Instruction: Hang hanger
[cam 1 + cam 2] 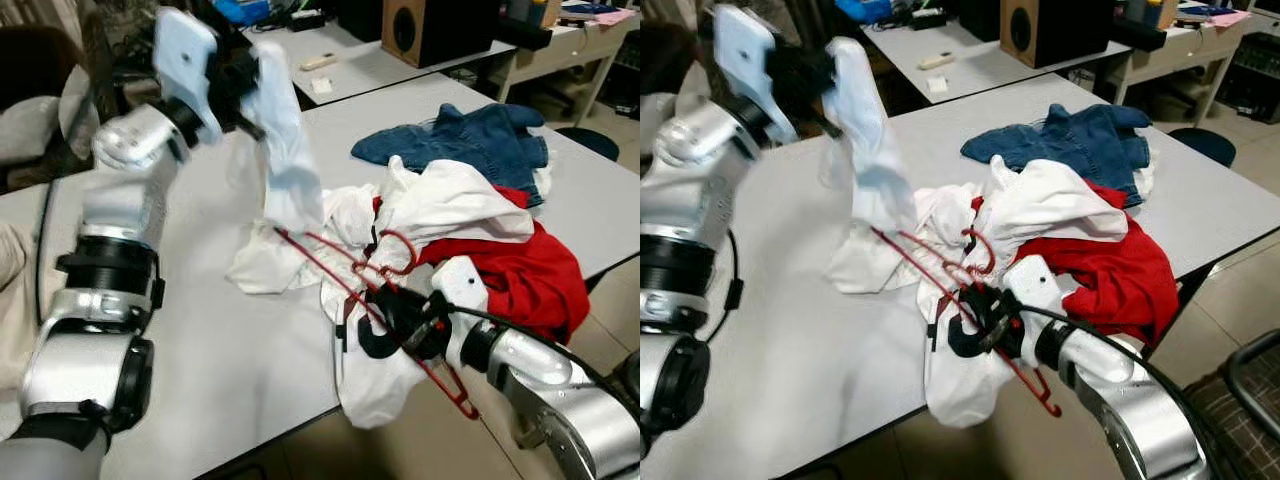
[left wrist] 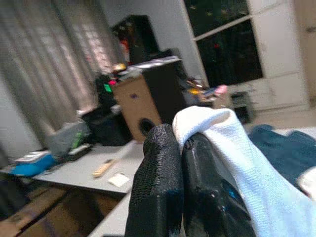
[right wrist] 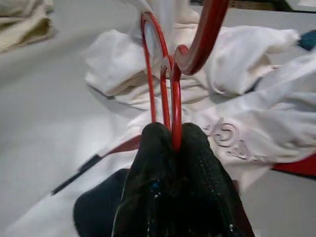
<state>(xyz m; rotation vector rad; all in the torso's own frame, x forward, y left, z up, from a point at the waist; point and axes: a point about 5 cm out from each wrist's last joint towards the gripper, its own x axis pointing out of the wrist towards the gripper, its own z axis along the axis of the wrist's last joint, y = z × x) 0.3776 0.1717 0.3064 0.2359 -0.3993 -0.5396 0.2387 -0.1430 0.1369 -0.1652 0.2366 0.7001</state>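
Note:
A red wire hanger (image 1: pixel 345 275) lies across a white garment (image 1: pixel 300 250) on the grey table (image 1: pixel 220 350); its hook (image 1: pixel 400 250) curls up near the pile's middle. My right gripper (image 1: pixel 385 312) is shut on the hanger's wires near the table's front edge, and the pinch shows close up in the right wrist view (image 3: pixel 173 136). My left gripper (image 1: pixel 245 85) is raised above the table, shut on a fold of the white garment (image 2: pixel 222 133), which hangs down from it to the pile.
A red garment (image 1: pixel 530 275) and a blue denim piece (image 1: pixel 470 140) lie on the table's right side. A second table (image 1: pixel 370 60) behind carries a brown speaker (image 1: pixel 420 30) and small items. Bare tabletop spreads to the left and front.

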